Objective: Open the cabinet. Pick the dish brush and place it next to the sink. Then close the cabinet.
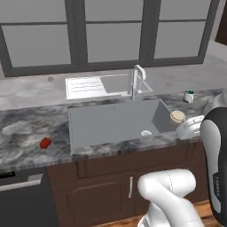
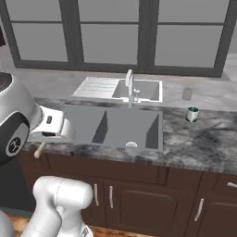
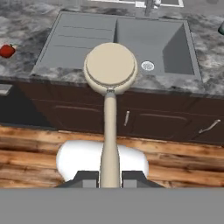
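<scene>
- The end effector (image 3: 109, 177) is clenching the pale handle of the dish brush (image 3: 110, 65), one dark finger (image 3: 87, 177) pressing on each side of the handle.
- In the hand view, the brush is pointing away from the fingers, and its round beige head is showing over the front edge of the sink (image 3: 144, 39).
- In the left base view, the brush head (image 1: 178, 116) is hanging by the right side of the basin (image 1: 115, 122), just beside the white hand. It may be hanging clear of the rim, but the angle is too poor to be sure.
- The faucet (image 1: 135, 82) is standing behind the basin at its middle.
- A small red item (image 1: 45, 142) is lying on the marbled worktop (image 1: 26, 126) left of the sink, well apart from the brush.
- A green cup (image 2: 192, 114) is sitting on the worktop to the right of the sink.
- Brown doors (image 3: 78, 114) are closing off the space under the sink, above a wooden floor (image 3: 26, 146).
</scene>
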Robot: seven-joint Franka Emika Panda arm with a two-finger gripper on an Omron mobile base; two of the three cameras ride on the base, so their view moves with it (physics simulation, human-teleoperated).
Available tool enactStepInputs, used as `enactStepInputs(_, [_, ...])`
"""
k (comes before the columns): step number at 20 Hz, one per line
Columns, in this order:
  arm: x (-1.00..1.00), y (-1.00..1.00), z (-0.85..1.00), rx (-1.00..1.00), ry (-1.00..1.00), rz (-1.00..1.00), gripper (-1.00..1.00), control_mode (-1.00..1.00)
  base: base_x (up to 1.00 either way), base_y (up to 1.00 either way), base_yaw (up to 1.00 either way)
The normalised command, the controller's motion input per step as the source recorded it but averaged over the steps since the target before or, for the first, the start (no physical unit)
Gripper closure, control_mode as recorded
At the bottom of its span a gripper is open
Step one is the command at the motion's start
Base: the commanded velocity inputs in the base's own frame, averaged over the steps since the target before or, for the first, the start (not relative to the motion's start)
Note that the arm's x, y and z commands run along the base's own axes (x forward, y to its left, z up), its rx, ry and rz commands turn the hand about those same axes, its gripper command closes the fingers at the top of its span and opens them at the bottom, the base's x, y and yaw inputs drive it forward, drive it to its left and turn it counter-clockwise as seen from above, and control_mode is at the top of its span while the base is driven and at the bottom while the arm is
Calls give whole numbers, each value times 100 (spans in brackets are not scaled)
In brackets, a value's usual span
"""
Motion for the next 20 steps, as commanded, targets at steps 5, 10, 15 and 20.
enactStepInputs(5, [0, 0, 0, 0, 0, 0, 100, 100, 34, -76, -16])
enactStepInputs(10, [0, 0, 0, 0, 0, 0, 100, 100, 13, -72, -17])
enactStepInputs(15, [0, 0, 0, 0, 0, 0, 100, 100, 48, -43, -2])
enactStepInputs(20, [0, 0, 0, 0, 0, 0, 100, 100, 37, -4, 0])
